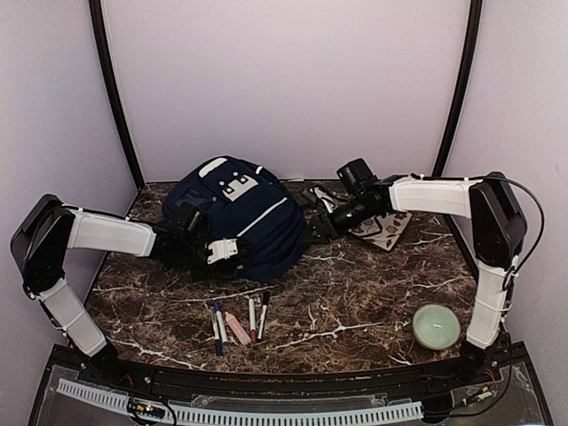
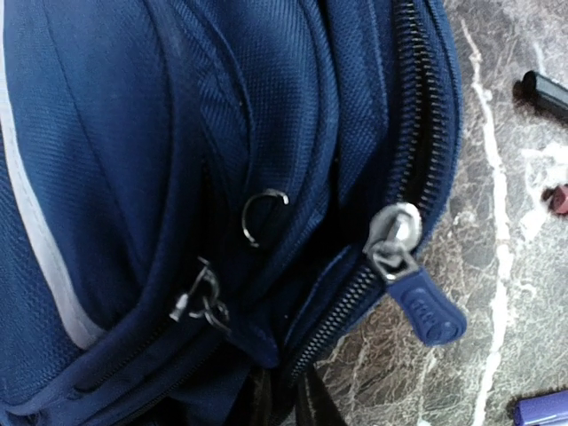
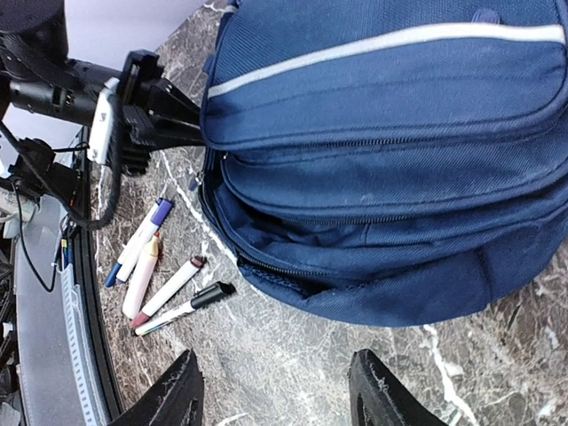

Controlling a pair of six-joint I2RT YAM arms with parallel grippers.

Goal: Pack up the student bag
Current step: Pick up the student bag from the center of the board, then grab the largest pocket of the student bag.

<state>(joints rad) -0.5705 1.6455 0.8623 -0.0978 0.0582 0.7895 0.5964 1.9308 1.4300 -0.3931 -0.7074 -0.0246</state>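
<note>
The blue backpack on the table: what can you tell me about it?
The backpack is navy woven fabric with thin white trim and a white patch near its top. It lies on the dark marble table. Zipped compartments stack along its side; one zipper has a blue tab, one lower pocket seems to gape. The left gripper meets its near corner.

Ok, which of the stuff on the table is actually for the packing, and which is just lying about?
For the job:
- student bag
- pens and markers in a row in front of it, likely what gets packed

Probably just lying about:
- green bowl, front right
- patterned flat item, back right; can't tell what it is, so it may belong too
</note>
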